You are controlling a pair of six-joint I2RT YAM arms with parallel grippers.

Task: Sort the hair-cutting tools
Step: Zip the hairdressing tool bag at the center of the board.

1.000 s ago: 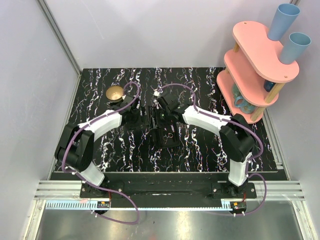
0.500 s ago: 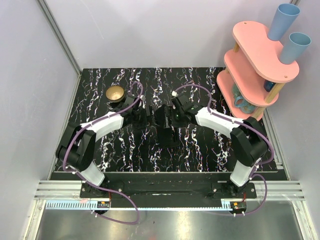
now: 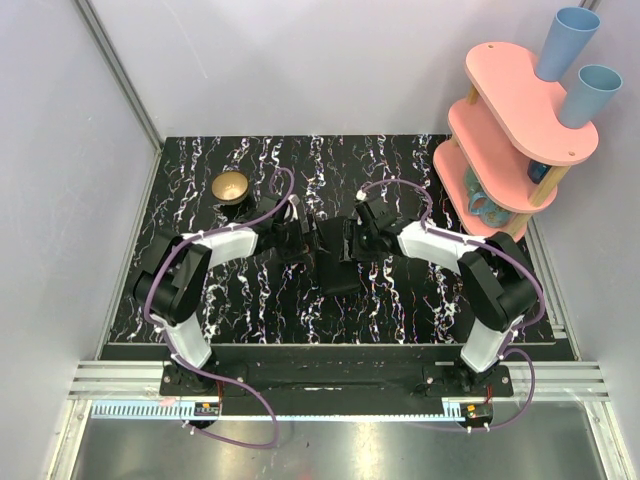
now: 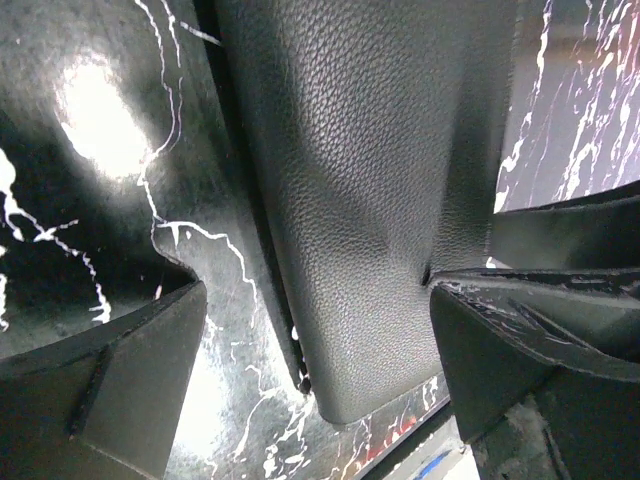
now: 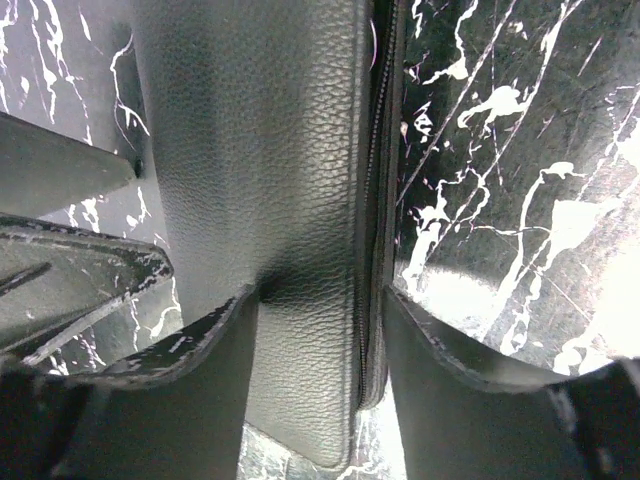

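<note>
**Case closing: no scissors on show**

Near the middle of the table (image 3: 420, 300) lies the black case (image 3: 340, 275), its long side running near to far. Both arms bend inward to meet at its far half.

The right pincer (image 5: 320, 295) is pinching the case's zipped edge. One finger dents the leather and the other sits just outside the zip. The left pincer (image 4: 315, 285) is spread wide. One finger touches the case's other edge, and the other hangs over bare table, apart from the case.

The hair-cutting tools show in no view. I judge they are inside the case, which looks folded shut, though I cannot tell whether the zip is drawn.

The step in hand looks like getting the case closed. The next move calls for one pincer to steady the case while the other works the zip. The glossy table may let the case slide.

Farther off, a brass bowl (image 3: 231, 186) stands at the far left. A pink shelf (image 3: 510, 130) with blue cups (image 3: 565, 40) stands at the far right.
</note>
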